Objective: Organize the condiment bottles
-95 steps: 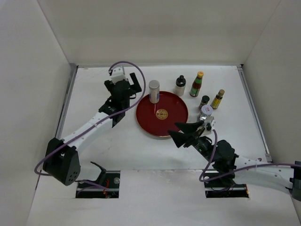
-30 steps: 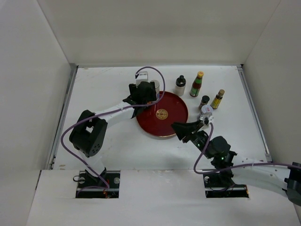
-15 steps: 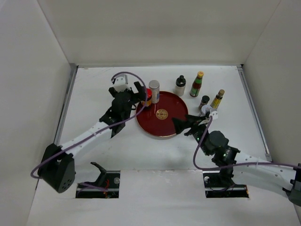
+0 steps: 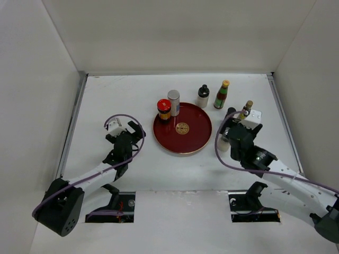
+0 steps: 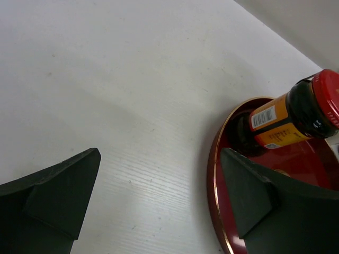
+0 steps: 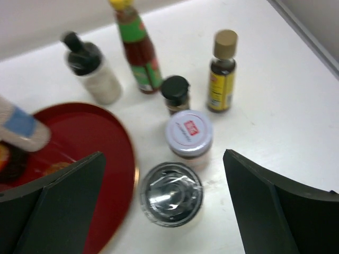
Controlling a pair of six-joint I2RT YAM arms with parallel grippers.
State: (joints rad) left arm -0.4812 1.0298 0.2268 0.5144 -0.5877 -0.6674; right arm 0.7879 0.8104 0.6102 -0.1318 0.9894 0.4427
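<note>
The dark-red tray (image 4: 192,138) holds a red-capped jar (image 4: 164,108) and a tall silver-capped shaker (image 4: 173,100) at its back-left rim. My left gripper (image 4: 123,138) is open and empty, left of the tray; its wrist view shows the jar (image 5: 296,114) ahead on the tray (image 5: 213,180). My right gripper (image 6: 167,203) is open, held well above a silver-topped jar (image 6: 171,193) that stands on the table beside the tray. Beyond it stand a white-lidded jar (image 6: 189,133), a small black-capped jar (image 6: 175,93) and a tan-capped yellow bottle (image 6: 222,71).
A black-capped white bottle (image 4: 203,95) and a yellow-capped red sauce bottle (image 4: 221,94) stand behind the tray. The tan-capped bottle (image 4: 244,111) stands by the right wrist (image 4: 241,135). White walls enclose the table on three sides.
My left gripper has let go of the red-capped jar on the tray and drawn back to the near left. My right gripper has swung right, off the tray rim, over the silver-topped jar.
</note>
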